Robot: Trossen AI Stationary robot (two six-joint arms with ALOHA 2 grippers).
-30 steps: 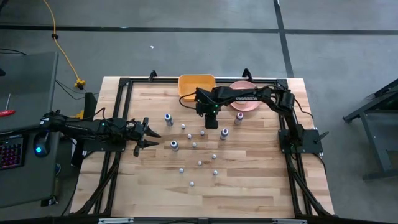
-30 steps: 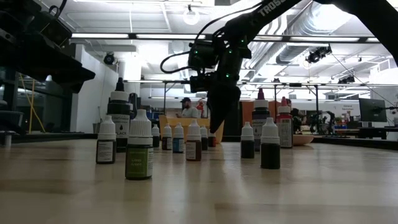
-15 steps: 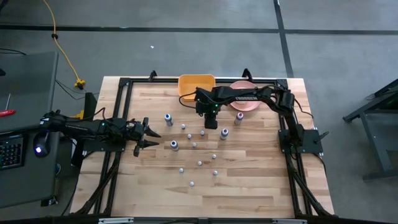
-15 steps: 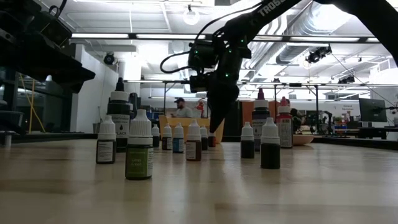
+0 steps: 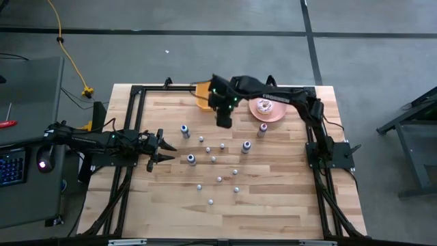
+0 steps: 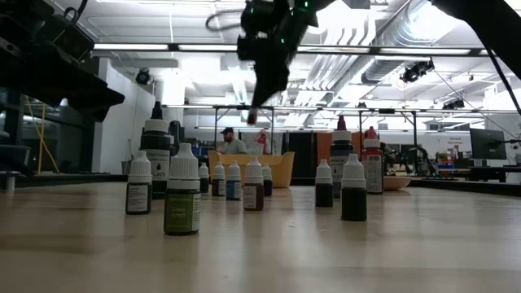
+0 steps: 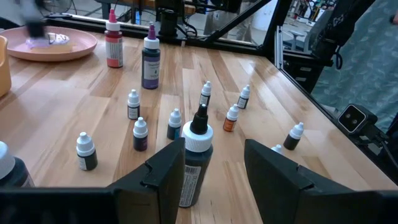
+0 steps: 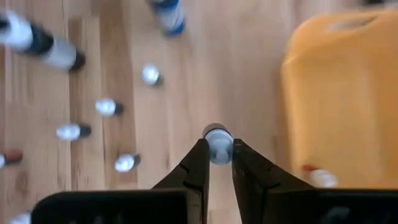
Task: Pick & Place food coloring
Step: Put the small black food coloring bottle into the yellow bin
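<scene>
Several small food coloring bottles (image 5: 220, 162) stand upright on their bases on the wooden table (image 5: 273, 198), along with taller ones (image 5: 183, 129) (image 5: 263, 127). My right gripper (image 8: 217, 163) hangs above them near the yellow bin (image 5: 203, 93), shut on one small bottle (image 8: 217, 143). My left gripper (image 5: 166, 145) waits open at the table's left. A tall black-tipped bottle (image 7: 194, 163) stands just ahead of its fingers, untouched. My right gripper pinches the small bottle at its white cap end (image 8: 217, 149) between its two fingertips. The fingers come from above, slanting downward. The bottle hangs below the fingertips (image 6: 252, 116), lifted clear of the table.
The yellow bin (image 8: 339, 93) sits at the far edge, with a pink plate holding a doughnut (image 5: 266, 108) to its right. A black frame (image 5: 136, 96) borders the table. The near half of the table beyond the bottles is bare wood.
My right gripper has risen from among the standing bottles, taking the small bottle up with it clear of the table, and has drifted slightly toward the yellow bin.
</scene>
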